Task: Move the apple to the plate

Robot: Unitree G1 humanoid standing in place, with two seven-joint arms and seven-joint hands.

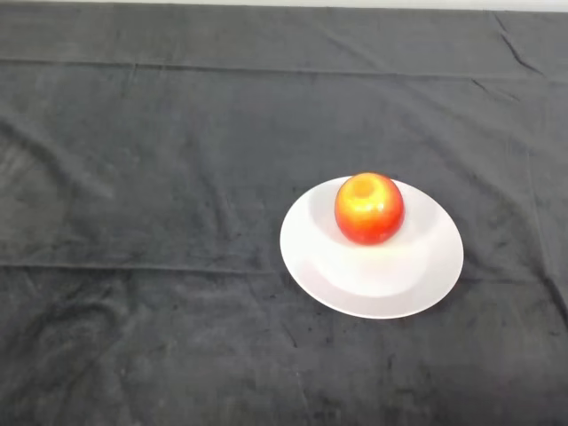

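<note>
A red and yellow apple (369, 208) sits upright on a white round plate (382, 282), toward the plate's far side. The plate lies on the dark cloth right of the table's middle.
The dark cloth (142, 222) covers the whole table, with creases running across it. A pale strip of the table's far edge (355, 4) shows at the top.
</note>
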